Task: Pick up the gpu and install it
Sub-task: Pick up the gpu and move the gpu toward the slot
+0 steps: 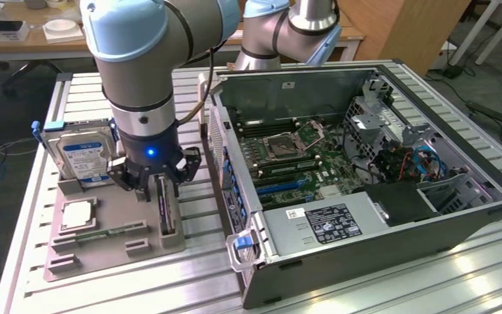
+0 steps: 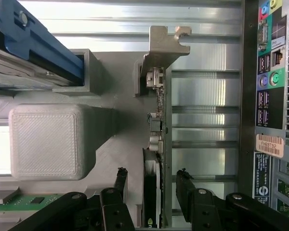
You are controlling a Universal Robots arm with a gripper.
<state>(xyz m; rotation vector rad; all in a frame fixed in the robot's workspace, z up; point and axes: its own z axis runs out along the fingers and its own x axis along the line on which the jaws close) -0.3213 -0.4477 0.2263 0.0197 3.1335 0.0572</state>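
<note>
At the exterior view's left, a silver hard drive with a blue-and-white label (image 1: pixel 83 157) stands in a grey plastic holder tray (image 1: pixel 102 252). Further right in the tray, the thin black gpu card (image 1: pixel 167 212) (image 2: pixel 151 192) stands on edge. The black gripper (image 1: pixel 162 188) (image 2: pixel 151 173) straddles it with fingers spread, gaps on both sides. An open black computer case (image 1: pixel 365 163) lies to the right.

The gripper (image 1: pixel 164 190) (image 2: pixel 151 179), jaws parted, straddled the upright gpu (image 1: pixel 167 212) (image 2: pixel 156 110), with a narrow gap free on either side. The computer case (image 1: pixel 225 150) (image 2: pixel 269 96) stood close on one flank. The hard drive (image 1: pixel 81 157) and a raised block (image 2: pixel 48 139) of the grey holder (image 1: pixel 102 252) crowded the other. Bare desk (image 1: pixel 199 288) (image 2: pixel 202 96) slats lay open between holder and case.
</note>
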